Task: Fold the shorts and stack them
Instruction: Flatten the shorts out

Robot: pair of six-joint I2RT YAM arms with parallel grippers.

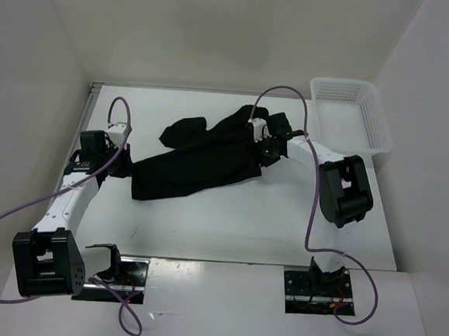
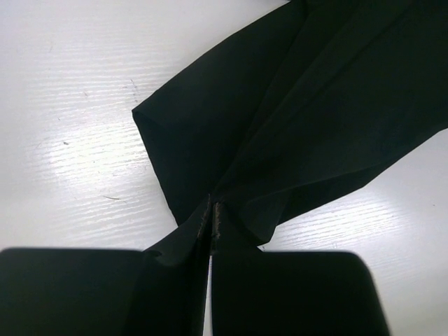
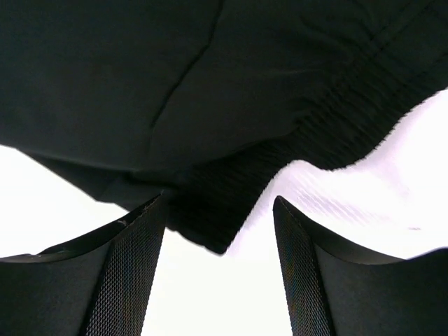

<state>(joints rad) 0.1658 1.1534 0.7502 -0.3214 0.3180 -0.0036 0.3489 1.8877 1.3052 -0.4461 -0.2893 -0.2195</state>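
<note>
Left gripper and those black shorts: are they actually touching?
Touching. The left wrist view shows the left gripper pinched shut on a bunched edge of the shorts, cloth squeezed between its jaws.

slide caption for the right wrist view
Open right gripper poised around a ribbed corner of the black shorts.

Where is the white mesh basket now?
In the top view the white mesh basket stands at the table's far right corner, right of the black shorts and beyond the right arm.
</note>
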